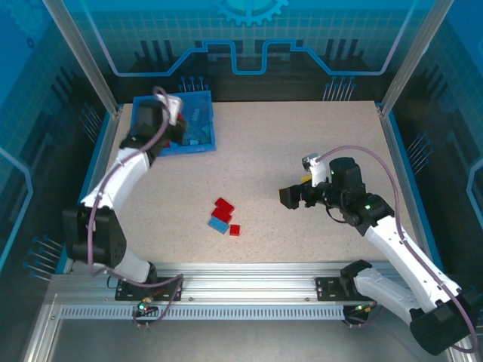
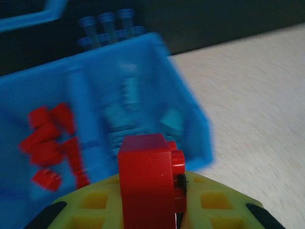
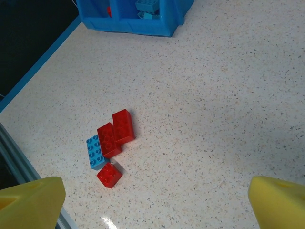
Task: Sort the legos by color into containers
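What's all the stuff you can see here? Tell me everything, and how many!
table: one, speckled beige, under everything
bin: one, blue, two compartments, table's far left corner
binned red bricks: several, too blurred to count, left compartment
binned blue bricks: several, light blue, right compartment
loose red bricks: three, on the table near the middle
loose blue brick: one, light blue, touching a loose red brick
held red brick: one, in the left end effector, over the bin
left end effector: one, yellow fingers, shut on the held red brick
right end effector: one, yellow fingers, open, empty, over the table's right half
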